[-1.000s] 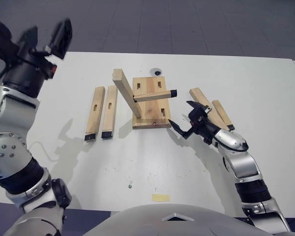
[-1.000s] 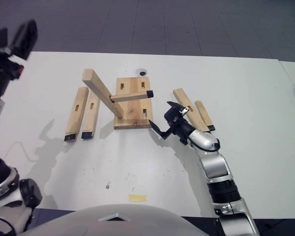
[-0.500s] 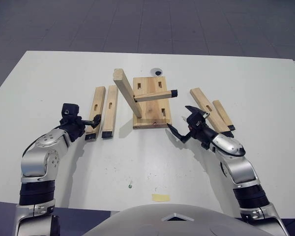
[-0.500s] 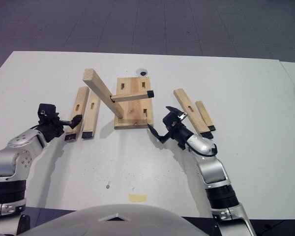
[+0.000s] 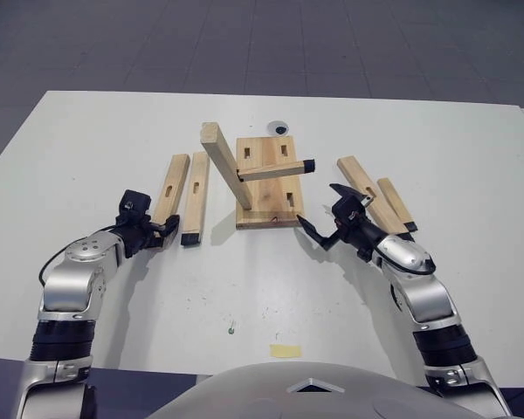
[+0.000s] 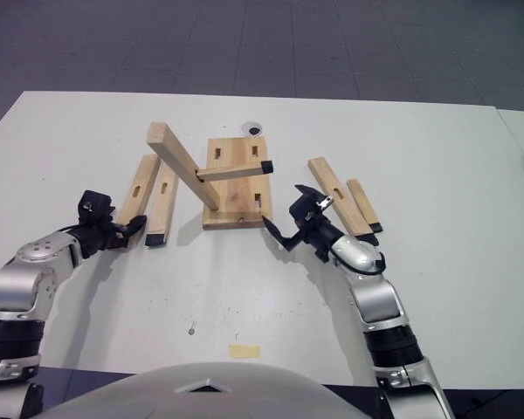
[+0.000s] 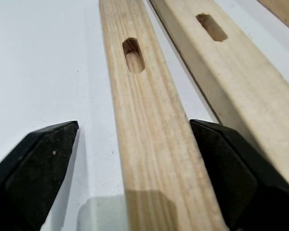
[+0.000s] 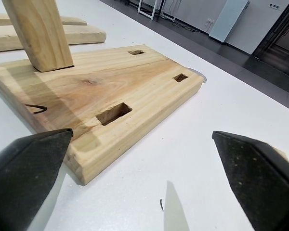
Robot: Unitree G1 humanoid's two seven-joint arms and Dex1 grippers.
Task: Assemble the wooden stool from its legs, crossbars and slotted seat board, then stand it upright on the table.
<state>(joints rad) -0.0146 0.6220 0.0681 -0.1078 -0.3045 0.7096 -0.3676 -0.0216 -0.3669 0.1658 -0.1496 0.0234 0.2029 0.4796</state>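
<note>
The slotted seat board (image 5: 279,199) lies flat at the table's middle. One leg (image 5: 224,162) stands tilted in it, and a crossbar (image 5: 278,168) sticks out sideways from that leg. Two slotted legs lie side by side to the board's left (image 5: 168,197) (image 5: 195,194), and two more pieces lie to its right (image 5: 364,190) (image 5: 395,202). My left gripper (image 5: 162,230) is open at the leftmost leg's (image 7: 144,120) black-capped near end, one finger on each side (image 7: 36,163). My right gripper (image 5: 325,209) is open with nothing between its fingers, just off the board's near right corner (image 8: 94,159).
A small round grommet (image 5: 279,127) sits in the table behind the board. A yellow tape strip (image 5: 286,351) and a tiny speck (image 5: 231,329) lie near the front edge. The white table (image 5: 472,166) has free room at the far right and in front.
My left arm has come down from high above the table and brought its open gripper around the leftmost leg's capped end. The right gripper has barely shifted.
</note>
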